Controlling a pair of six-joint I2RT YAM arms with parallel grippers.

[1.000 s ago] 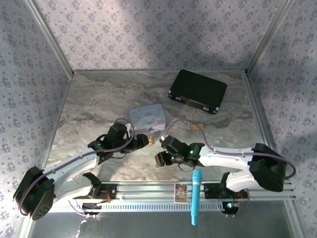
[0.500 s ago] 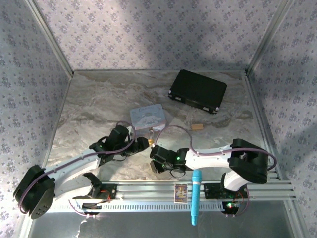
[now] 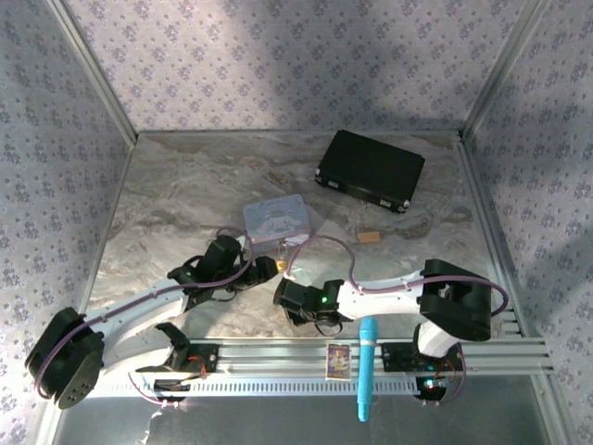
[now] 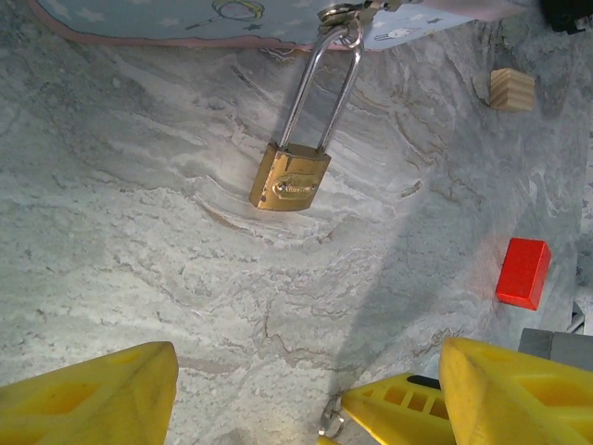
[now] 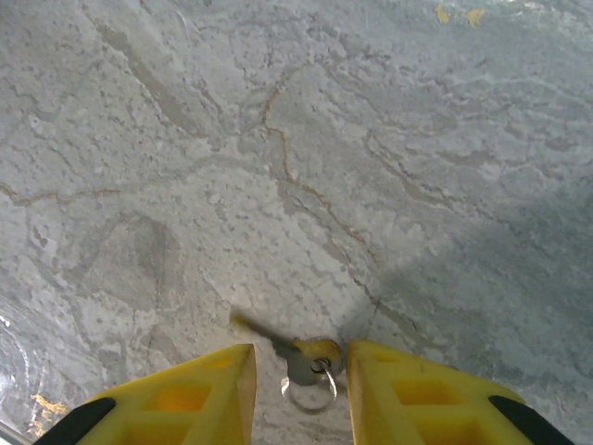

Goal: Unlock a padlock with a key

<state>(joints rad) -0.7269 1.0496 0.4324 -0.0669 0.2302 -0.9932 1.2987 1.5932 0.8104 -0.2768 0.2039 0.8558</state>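
The small brass padlock (image 4: pixel 289 181) lies on the marble, its long silvery shackle hooked through the latch of the pale blue tin (image 4: pixel 185 19). In the top view the padlock (image 3: pixel 280 264) sits just beyond my left gripper (image 3: pixel 257 271). That left gripper (image 4: pixel 310 380) is wide open, with bare marble between its yellow fingers. The silvery key (image 5: pixel 295 354) with its ring lies flat between the fingers of my right gripper (image 5: pixel 296 366). The key's head rests against the right finger and a gap shows on the other side. The right gripper (image 3: pixel 283 298) sits low beside the left one.
A black case (image 3: pixel 371 169) lies at the back right. A tan block (image 3: pixel 370 237) sits right of the tin (image 3: pixel 275 220), and a red block (image 4: pixel 523 272) lies near it. A turquoise pen-like stick (image 3: pixel 367 366) rests on the front rail.
My right arm swung left and lower toward the left gripper, and its jaws narrowed around the key. The left arm barely moved.
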